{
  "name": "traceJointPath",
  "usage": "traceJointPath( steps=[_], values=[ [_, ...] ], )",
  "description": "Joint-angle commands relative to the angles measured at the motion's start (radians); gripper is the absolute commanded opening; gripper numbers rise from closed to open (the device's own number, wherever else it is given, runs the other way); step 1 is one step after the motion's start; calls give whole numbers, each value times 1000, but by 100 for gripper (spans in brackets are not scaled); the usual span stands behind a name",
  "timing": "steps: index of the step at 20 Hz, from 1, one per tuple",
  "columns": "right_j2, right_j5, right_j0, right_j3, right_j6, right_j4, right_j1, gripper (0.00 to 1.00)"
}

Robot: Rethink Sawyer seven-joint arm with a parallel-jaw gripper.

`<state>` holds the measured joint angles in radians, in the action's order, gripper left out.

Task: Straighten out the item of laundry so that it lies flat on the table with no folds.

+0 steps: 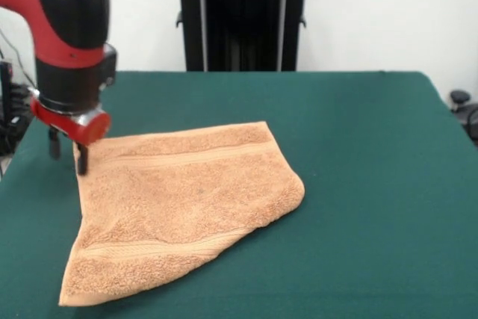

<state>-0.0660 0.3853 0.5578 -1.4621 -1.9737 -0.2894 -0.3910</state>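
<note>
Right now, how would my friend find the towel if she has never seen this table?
Look at the big dark green table. On its left half lies the orange-tan towel, fuzzy, with woven bands across it and its right edge folded over. It is the only cloth there, and the robot's gripper stands at its top left corner.

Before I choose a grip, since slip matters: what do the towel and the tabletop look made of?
The towel looks like soft terry cloth, likely cotton: fuzzy looped pile, with flatter woven bands near two edges. The table top looks like a matte felt-like fabric: even dark green, no shine. Both are judged by look alone.
</note>
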Motion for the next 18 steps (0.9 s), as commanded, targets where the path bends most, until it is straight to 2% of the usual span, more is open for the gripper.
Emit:
traceJointPath(
  steps=[1,11,18],
  values=[
    [26,60,43,-193,77,-96,-16,100],
    [62,39,92,-231,36,-149,-24,100],
    [136,119,108,-258,61,-106,-109,100]
  ],
)
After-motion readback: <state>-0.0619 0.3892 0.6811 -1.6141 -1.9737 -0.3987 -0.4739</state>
